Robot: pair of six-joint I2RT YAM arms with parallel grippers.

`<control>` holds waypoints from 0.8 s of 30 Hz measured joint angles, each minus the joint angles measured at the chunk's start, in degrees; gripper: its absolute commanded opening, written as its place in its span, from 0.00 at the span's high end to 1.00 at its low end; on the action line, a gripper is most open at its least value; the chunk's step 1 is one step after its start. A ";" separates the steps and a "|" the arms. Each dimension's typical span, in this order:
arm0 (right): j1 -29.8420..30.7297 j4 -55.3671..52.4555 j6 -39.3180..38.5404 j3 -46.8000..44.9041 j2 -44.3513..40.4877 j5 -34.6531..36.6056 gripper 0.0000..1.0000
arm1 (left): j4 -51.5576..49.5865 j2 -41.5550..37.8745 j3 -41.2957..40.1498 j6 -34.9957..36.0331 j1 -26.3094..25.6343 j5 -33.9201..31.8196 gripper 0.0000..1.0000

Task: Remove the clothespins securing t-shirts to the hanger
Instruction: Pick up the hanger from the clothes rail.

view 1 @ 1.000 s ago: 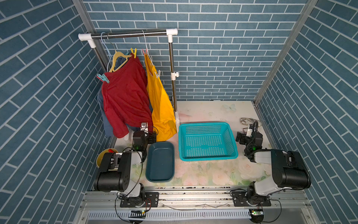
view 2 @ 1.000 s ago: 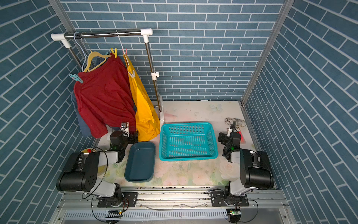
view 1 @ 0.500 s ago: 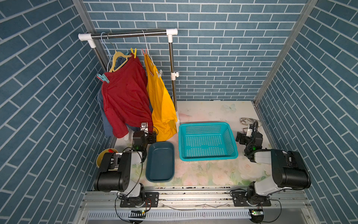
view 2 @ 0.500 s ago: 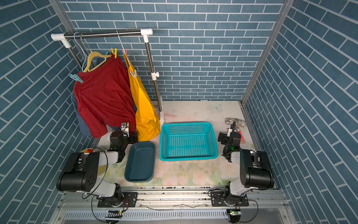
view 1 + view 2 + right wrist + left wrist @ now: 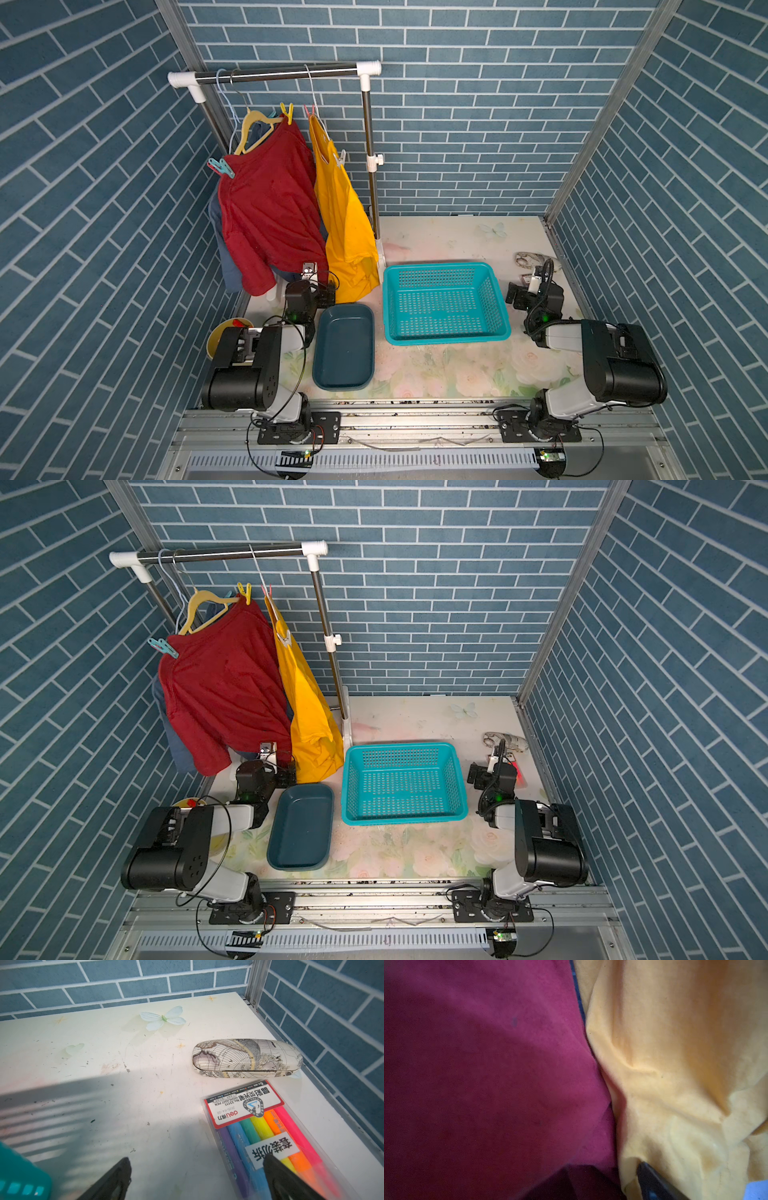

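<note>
Left tool (image 5: 321, 290) & right tool (image 5: 197, 1164) gaped wide w/ nothing held; small plastic clothespins (image 5: 220, 168) sat high on hung cloth t-shirts (image 5: 270, 208), so left tool, low at hems, might snag fabric.

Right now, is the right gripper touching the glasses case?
Apart. The right wrist view shows the case lying well beyond the open right gripper, with bare table and the highlighter pack between them.

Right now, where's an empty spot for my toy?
Behind the teal basket, between the rack post and the glasses case, the table is bare. Also in front of it. Crowded under the shirts, by the blue tray.
</note>
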 measured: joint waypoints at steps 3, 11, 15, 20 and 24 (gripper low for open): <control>0.00 0.00 0.00 0.00 0.00 -0.02 0.01 | -3.67 -1.16 1.31 0.98 -0.26 1.70 0.01; 0.00 -3.28 -0.42 1.05 -0.94 0.02 0.11 | -28.00 -11.19 16.46 0.55 -1.36 4.83 0.01; 0.00 -16.39 0.26 8.17 -6.47 0.37 0.18 | -37.73 -17.33 19.32 -1.84 -1.51 4.81 0.01; 0.00 -28.96 3.93 16.70 -17.22 0.72 0.26 | -51.36 -24.83 21.55 -6.73 -1.51 5.11 0.01; 0.68 -40.00 8.48 22.64 -21.33 1.64 0.30 | -60.50 -28.87 23.78 -9.97 -1.51 6.80 0.01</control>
